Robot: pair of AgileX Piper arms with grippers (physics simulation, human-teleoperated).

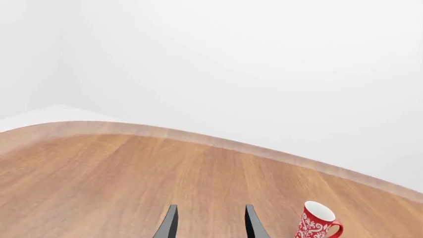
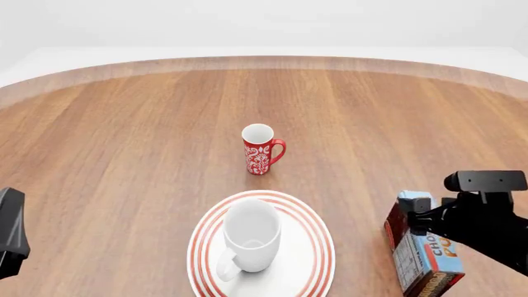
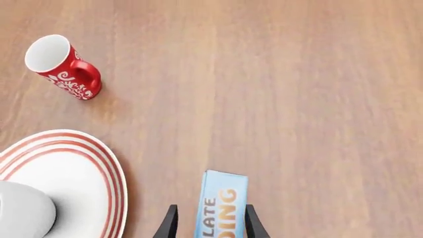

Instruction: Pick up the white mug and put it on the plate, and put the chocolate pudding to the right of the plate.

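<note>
The white mug (image 2: 250, 235) stands upright on the red-ringed plate (image 2: 318, 247), its handle toward the near left. To the right of the plate is the chocolate pudding (image 2: 425, 260), an upright blue carton with dark sides. My right gripper (image 2: 417, 219) is around its top. In the right wrist view the carton (image 3: 221, 198) sits between the spread fingers of the right gripper (image 3: 210, 208), with a gap on one side, so it is open. That view also has the plate (image 3: 99, 158) and a bit of the white mug (image 3: 23, 213). My left gripper (image 1: 210, 208) is open and holds nothing.
A slim red-and-white patterned mug (image 2: 259, 151) stands behind the plate near the table's middle, and also shows in the wrist views (image 3: 63, 67) (image 1: 316, 220). The left arm (image 2: 10, 229) rests at the near left edge. The wooden table (image 2: 123, 124) curves away at the back.
</note>
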